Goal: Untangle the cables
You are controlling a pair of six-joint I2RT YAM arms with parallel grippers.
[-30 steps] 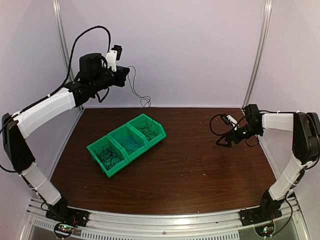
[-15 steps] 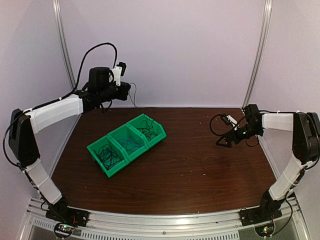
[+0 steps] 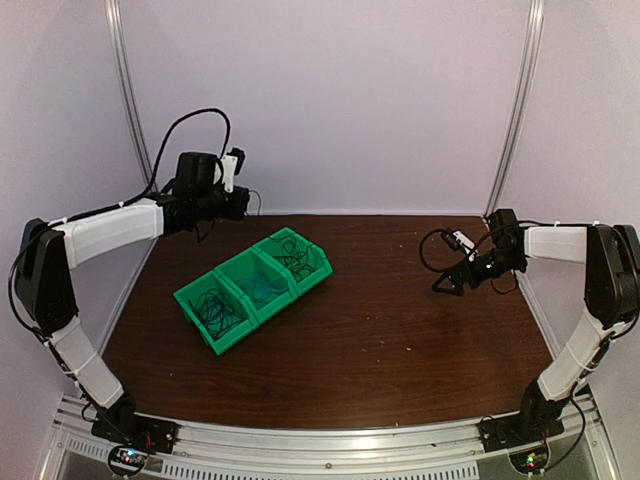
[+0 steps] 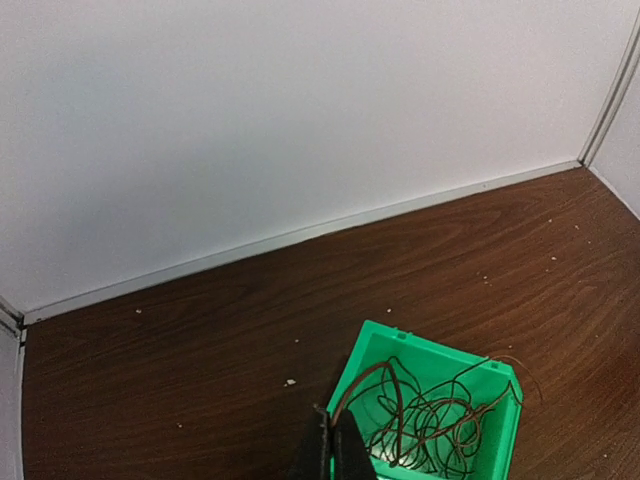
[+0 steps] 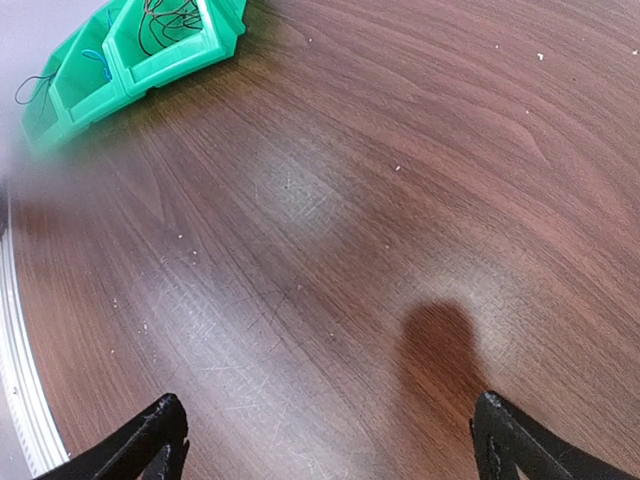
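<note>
Thin cables lie in three joined green bins (image 3: 222, 342): a black tangle (image 3: 212, 310) in the near bin, blue ones (image 3: 262, 287) in the middle, black ones (image 3: 298, 260) in the far bin. My left gripper (image 3: 243, 203) hangs just behind the far bin. In the left wrist view its jaws (image 4: 333, 418) are shut on a dark cable (image 4: 394, 384) that arcs down into the tangle (image 4: 440, 425) in the bin (image 4: 440, 352). My right gripper (image 3: 447, 283) stands open low over bare table at the right, nothing between its fingertips (image 5: 160, 425).
The bins (image 5: 130, 45) sit diagonally left of the table's centre. White walls close the back and sides. The brown tabletop (image 3: 400, 340) spreads between the bins and the right arm.
My left arm has come down, still shut on the thin cable that hung from it. The right arm has not moved.
</note>
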